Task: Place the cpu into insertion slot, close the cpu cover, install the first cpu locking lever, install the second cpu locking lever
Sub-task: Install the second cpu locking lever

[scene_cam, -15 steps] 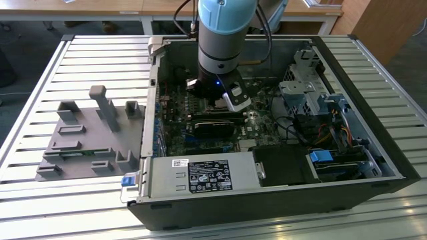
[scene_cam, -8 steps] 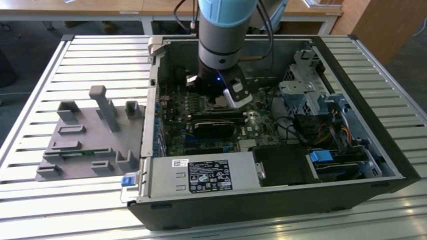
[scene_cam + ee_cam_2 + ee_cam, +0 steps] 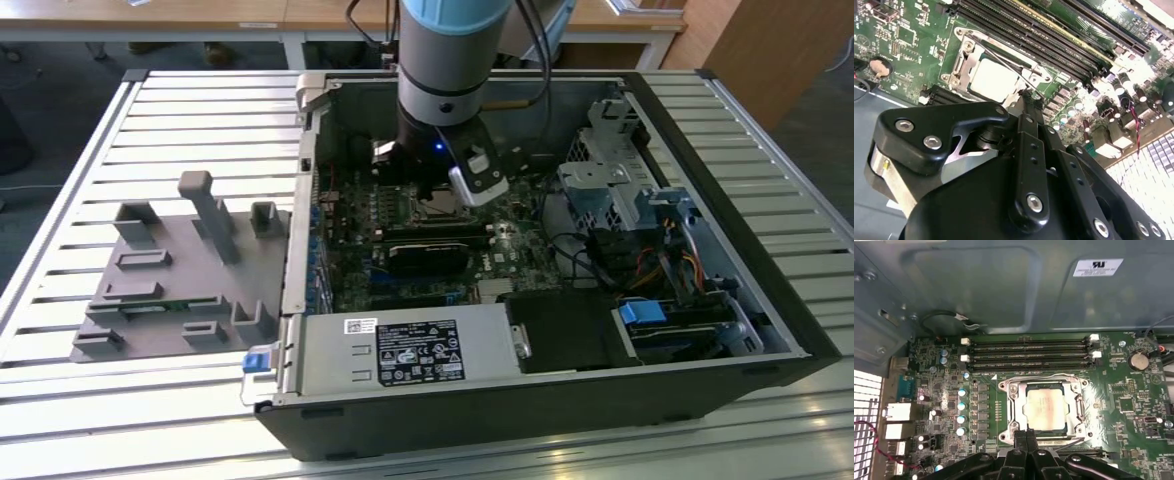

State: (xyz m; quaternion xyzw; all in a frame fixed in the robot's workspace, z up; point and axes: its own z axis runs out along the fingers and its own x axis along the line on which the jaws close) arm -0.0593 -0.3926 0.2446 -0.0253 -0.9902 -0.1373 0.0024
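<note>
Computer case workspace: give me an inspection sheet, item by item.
Surface: slatted metal table; open computer case lying on it.
Job's things: cpu sits in the insertion slot; cpu cover is down around it, chip top showing through its window. A thin wire locking lever crosses the cover.
Clutter: grey fixture plate with upright blocks, on the exterior view's left of the case.
Tool: tool at the cover's near edge, fingers together, holding nothing.
Cables: orange and blue leads by the drive bay; red-black pair at the case edge.
Surroundings: wooden desks behind the table.
</note>
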